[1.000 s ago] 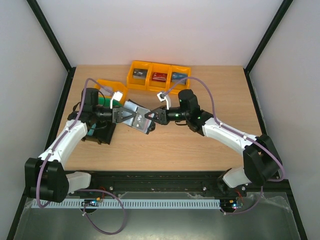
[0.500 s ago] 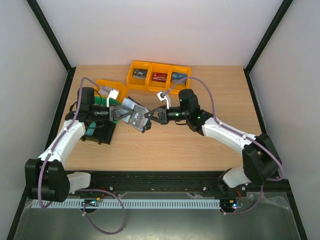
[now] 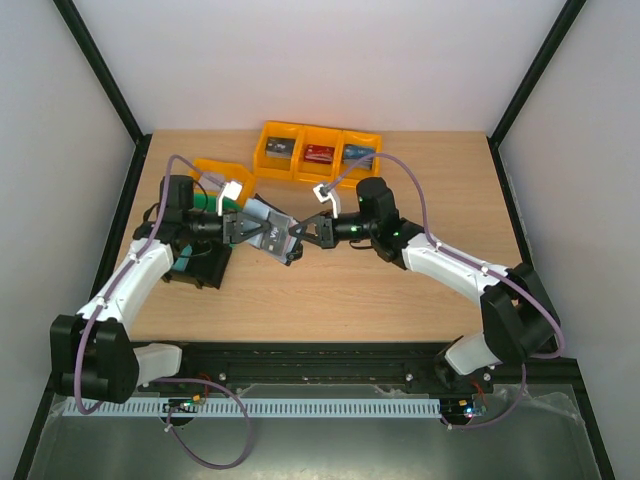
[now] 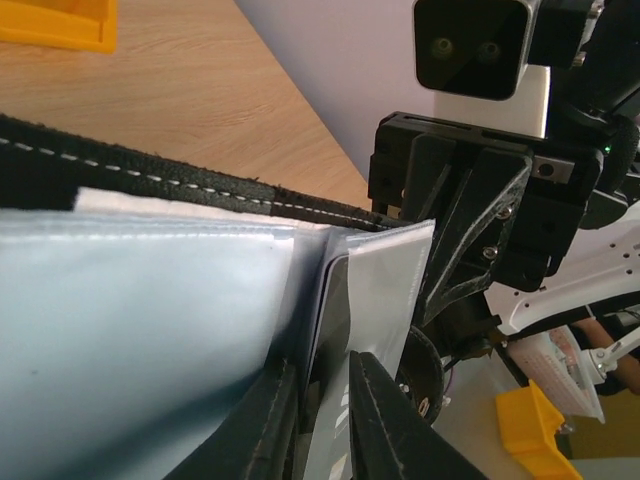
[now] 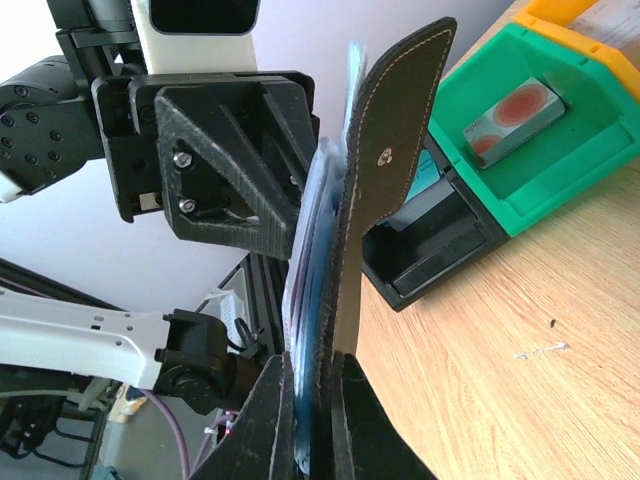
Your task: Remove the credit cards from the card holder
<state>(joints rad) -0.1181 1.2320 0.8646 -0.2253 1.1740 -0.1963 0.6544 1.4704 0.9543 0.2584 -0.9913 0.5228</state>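
- Watching from above the rig: the card holder (image 3: 266,228) was off the table (image 3: 400,290), hanging in the air between the two arms, left of centre and near the green bin (image 5: 560,185).
- The left gripper (image 3: 240,228) was opening at the holder's left end. In the left wrist view its fingers (image 4: 268,425) stood slightly open around one clear leaf, and the other pockets (image 4: 140,320) fanned away under the stitched black cover (image 4: 150,180).
- The right gripper (image 3: 300,236) was closed on the opposite end. In the right wrist view the snap flap (image 5: 385,170) stood straight up out of that gripper, edge-on.
- The holder's long axis ran gripper to gripper, far-left to near-right in the top view. Both sets of tips were at it, so neither arm was nearer.
- For the credit cards (image 4: 330,320), I saw a dark card's face between the grippers in the top view, and in the left wrist view a dark thin edge in the sleeve just above the left fingertips. It was probably a card, but too edge-on to be sure.
- My read: no card was out yet, since both grippers were at holder material rather than on a card.
- The next move turned on that edge. The sleeve end pointed toward the right gripper, so that arm looked better placed to let go, re-pinch the card and pull along the axis once the left held.
- Risk: the thin sleeve comes along with the card.
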